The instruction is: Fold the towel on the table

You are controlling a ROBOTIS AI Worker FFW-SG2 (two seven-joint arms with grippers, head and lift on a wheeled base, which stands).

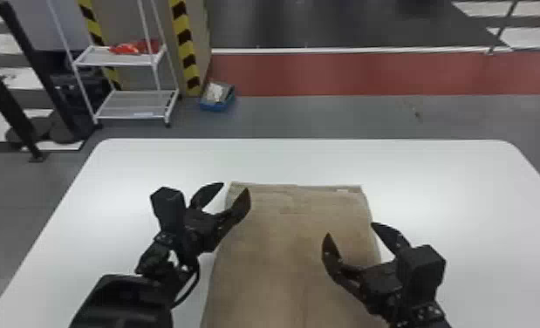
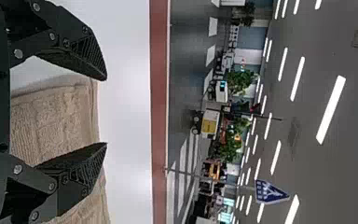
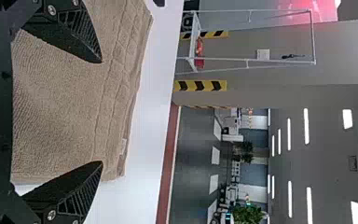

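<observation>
The left gripper point(image 1: 235, 186), jaws part open, is by the far left corner of the towel point(image 1: 290, 253), which lies mid-table point(image 1: 465, 192), long axis pointing away from the robot. Far edge, right: pale tag point(image 1: 343, 190), unreadable. Right gripper point(image 1: 350, 229): jaws wide.

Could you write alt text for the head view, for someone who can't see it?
A beige towel lies on a white table; the robot's open black left hand and right hand are at its left and right edges. A white shelf cart stands behind.
</observation>
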